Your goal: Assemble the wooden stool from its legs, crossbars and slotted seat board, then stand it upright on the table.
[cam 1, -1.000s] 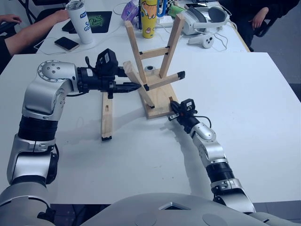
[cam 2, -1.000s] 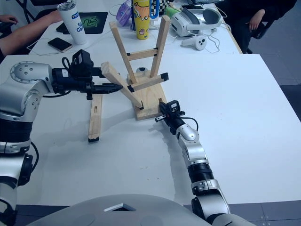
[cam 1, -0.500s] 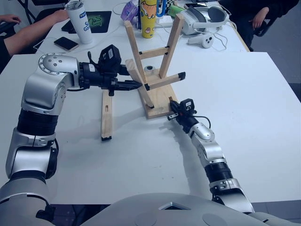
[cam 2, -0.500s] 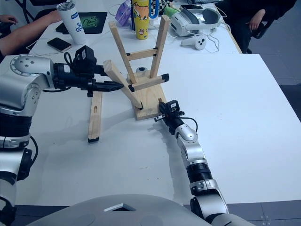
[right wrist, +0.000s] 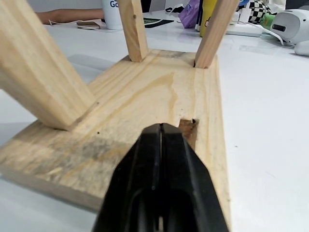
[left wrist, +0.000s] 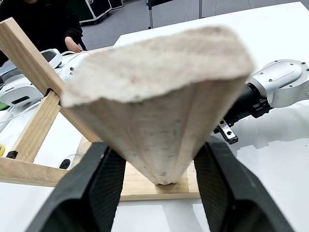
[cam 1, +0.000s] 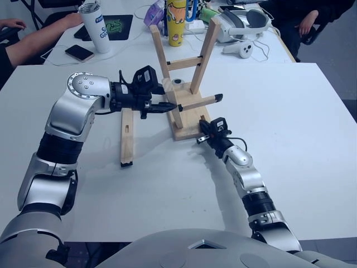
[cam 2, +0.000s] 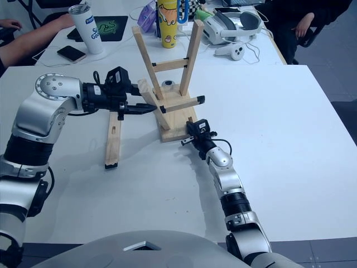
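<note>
You're looking at a pale wood seat board [cam 1: 191,125] lying flat on the table, underside up. Two legs [cam 1: 160,50] are standing in its far end, leaning slightly apart, with a crossbar [cam 1: 183,63] joining them. A third leg [cam 1: 172,100] is tilting up from the board's near part, clamped in the left gripper [cam 1: 160,107]. A second crossbar [cam 1: 198,102] is sticking out rightward from it. A spare leg [cam 1: 127,137] is lying flat, left of the board.

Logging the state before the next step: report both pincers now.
Left pincer: closed on a wooden leg.
Right pincer: closed, empty, tip at the seat board.
</note>
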You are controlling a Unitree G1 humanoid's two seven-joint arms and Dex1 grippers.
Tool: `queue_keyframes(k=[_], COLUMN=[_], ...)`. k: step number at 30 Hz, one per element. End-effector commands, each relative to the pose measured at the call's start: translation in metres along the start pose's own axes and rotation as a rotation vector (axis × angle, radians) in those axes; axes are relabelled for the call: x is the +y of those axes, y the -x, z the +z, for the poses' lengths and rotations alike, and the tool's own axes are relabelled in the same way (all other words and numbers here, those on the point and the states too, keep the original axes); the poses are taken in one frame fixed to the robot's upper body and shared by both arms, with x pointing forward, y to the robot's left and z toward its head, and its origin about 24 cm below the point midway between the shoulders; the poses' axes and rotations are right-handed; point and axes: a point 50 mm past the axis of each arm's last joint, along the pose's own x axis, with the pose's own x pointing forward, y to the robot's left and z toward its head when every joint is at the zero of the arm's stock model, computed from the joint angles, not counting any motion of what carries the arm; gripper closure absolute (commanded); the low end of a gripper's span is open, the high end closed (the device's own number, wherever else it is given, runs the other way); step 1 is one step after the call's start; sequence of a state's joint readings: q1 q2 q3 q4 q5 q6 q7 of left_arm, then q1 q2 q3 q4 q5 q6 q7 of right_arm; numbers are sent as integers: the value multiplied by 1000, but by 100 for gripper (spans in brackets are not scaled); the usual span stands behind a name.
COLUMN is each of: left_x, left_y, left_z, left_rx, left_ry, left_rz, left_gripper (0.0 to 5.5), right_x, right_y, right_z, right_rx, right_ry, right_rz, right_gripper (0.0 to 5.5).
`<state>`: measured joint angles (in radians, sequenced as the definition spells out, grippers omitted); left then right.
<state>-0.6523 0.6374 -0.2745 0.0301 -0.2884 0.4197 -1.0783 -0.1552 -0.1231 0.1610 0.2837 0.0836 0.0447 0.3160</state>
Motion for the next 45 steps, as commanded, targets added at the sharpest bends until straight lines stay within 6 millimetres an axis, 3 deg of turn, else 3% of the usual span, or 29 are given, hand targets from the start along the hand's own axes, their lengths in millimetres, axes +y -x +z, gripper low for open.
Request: queue_keyframes(k=[1,4,10,11,15,21,25,29,33,42,45], left_x=[-30,-24,-1,0,3,5,10,14,5,1,3], left_y=[5,7,7,7,10,6,6,13,0,-7,-4], left_z=[-96,-96,-61,-57,-44,-42,-31,-30,-33,-33,-33], left_rx=[303,218,5,-20,-97,-116,-132,-153,-169,-192,-192], left_ry=[181,186,107,92,67,72,57,74,115,155,149], left_rz=[42,104,191,195,202,177,135,199,211,216,224], left_gripper=[344,344,344,307,260,171,117,61,15,12,52], right_x=[13,17,26,27,27,10,-10,-31,-34,-28,-27], right_y=[14,14,14,14,10,7,32,45,40,32,31], right_z=[-50,-50,-57,-58,-56,-29,-6,-9,-10,-18,-20], right_rx=[253,260,292,298,298,116,-52,-30,-30,23,34], right_ry=[-40,-46,-62,-62,-69,-139,-260,-247,-283,-255,-238], right_rz=[38,48,46,46,35,7,63,16,-14,-12,-8], right_gripper=[550,550,550,550,550,550,550,550,550,550,550])
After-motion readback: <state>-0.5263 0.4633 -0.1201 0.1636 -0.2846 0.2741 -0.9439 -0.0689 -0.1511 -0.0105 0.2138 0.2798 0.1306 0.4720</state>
